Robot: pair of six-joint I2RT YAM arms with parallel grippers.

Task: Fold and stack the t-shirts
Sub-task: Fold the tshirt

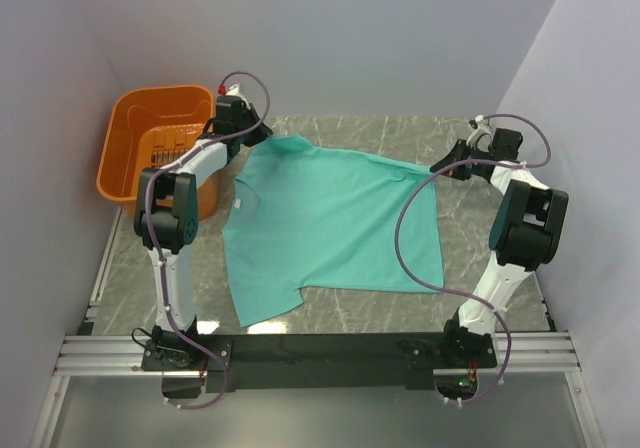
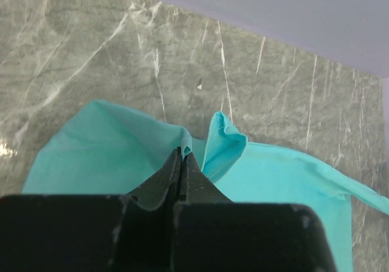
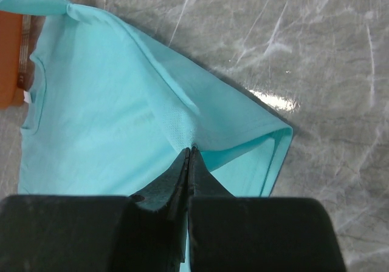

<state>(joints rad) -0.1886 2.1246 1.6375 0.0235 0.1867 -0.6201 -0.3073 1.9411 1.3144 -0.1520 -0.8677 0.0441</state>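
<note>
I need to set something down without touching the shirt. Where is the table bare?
Bare table: the far strip between shirt and back wall, and the near strip between shirt and rail. Crowded: far left, where basket and left claw are close; the right claw holds the shirt's far right corner.

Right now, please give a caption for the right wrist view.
Right tool shut on the teal t-shirt, marbled table beneath.

The overhead camera looks down from the near edge over the whole table point(image 1: 390, 133); both wrist cameras sit close, all three sharing the t-shirt point(image 1: 330, 228).
</note>
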